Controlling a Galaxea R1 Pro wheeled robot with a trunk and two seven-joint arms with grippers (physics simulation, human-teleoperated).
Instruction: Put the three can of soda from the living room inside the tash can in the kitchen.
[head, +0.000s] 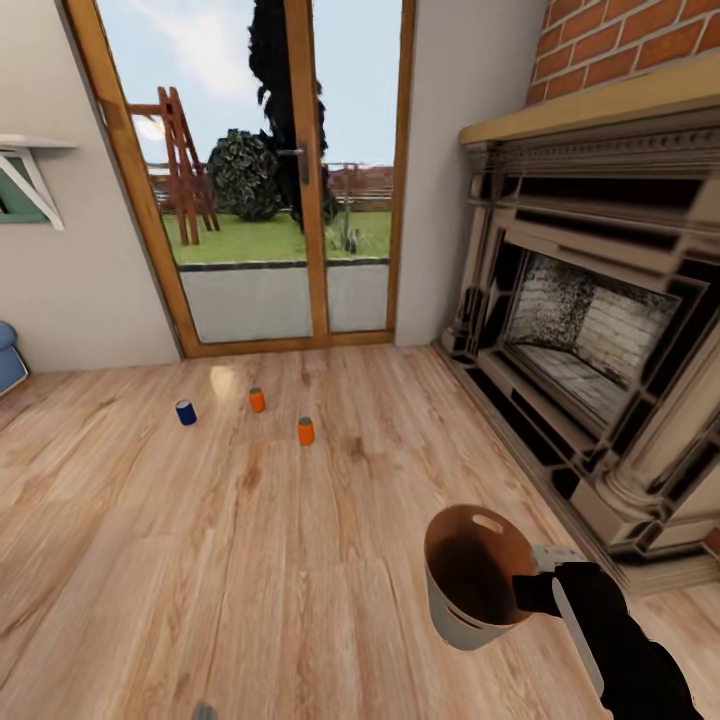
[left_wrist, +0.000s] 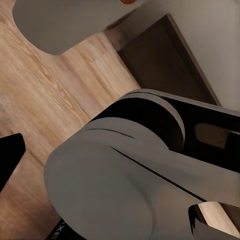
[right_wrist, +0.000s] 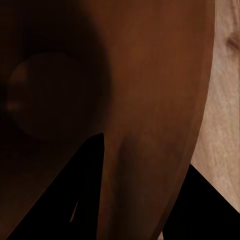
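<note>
Head view: three cans stood upright on the plank floor in front of the glass doors (head: 290, 180). Blue can (head: 186, 412) farthest left, one orange can (head: 257, 400) in the middle, second orange can (head: 306, 431) to its right and a bit nearer the robot. All well apart from each other, none touched. Fireplace (head: 590, 330) ran along the right wall. Bin (head: 470, 580) was up off the floor at the lower right, tilted so its brown inside faced the camera, slot near the rim at the far side. Right gripper (head: 535, 592) sat at the bin's near-right rim, black arm trailing off to the corner.

Left wrist view: mostly the robot's own grey body (left_wrist: 115, 185) over wood floor. Left jaws weren't readable, cannot tell whether they were parted or closed.

Right wrist view: glossy brown bin wall (right_wrist: 150, 75) right up close, two black fingers (right_wrist: 85, 200) straddling the rim edge, one inside, one outside. Jaws looked clamped on the bin rim.

Read: bin had been brought to the cans rather than the other way round; step in hand looked like carrying it toward them. Bin appeared empty. Next move calls for rolling closer, setting the bin down upright near the cans, then a free gripper picking the nearest orange can first.
</note>
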